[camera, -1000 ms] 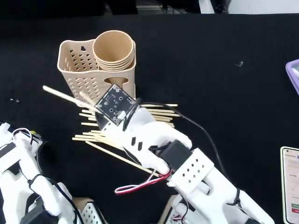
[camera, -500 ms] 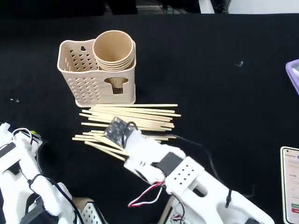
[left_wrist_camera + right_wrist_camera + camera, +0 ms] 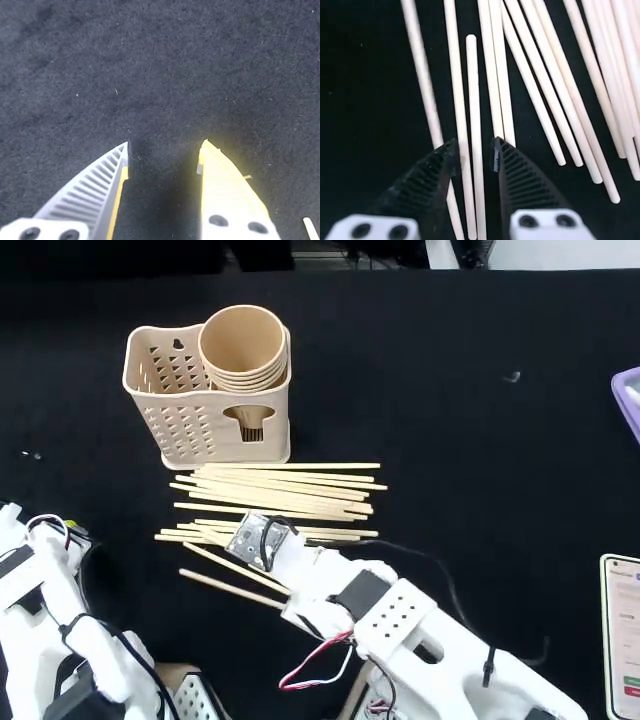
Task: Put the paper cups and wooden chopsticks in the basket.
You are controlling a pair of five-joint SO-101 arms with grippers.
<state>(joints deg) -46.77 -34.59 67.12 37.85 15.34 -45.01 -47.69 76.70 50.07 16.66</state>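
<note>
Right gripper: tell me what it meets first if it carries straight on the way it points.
Likely the wooden chopsticks: two lie in line between the right gripper's open jaws, though their depth is unclear.

The table (image 3: 480, 440) is black all over. The basket (image 3: 175, 410) is light beige, with rows of little triangle holes in its sides. The paper cups (image 3: 243, 340) are light brown, like cardboard. The wooden chopsticks (image 3: 280, 485) are a pale, creamy wood colour. The right arm (image 3: 400, 615) is white with black blocks on it, and it has red and white wires (image 3: 300, 672). The right gripper (image 3: 474, 141) is black with ridged stripes and a pale grey base. The left gripper (image 3: 164, 147) has one grey striped finger with a yellow edge, and its other finger is yellow. A small thing (image 3: 628, 395) by the table's edge is purple.
</note>
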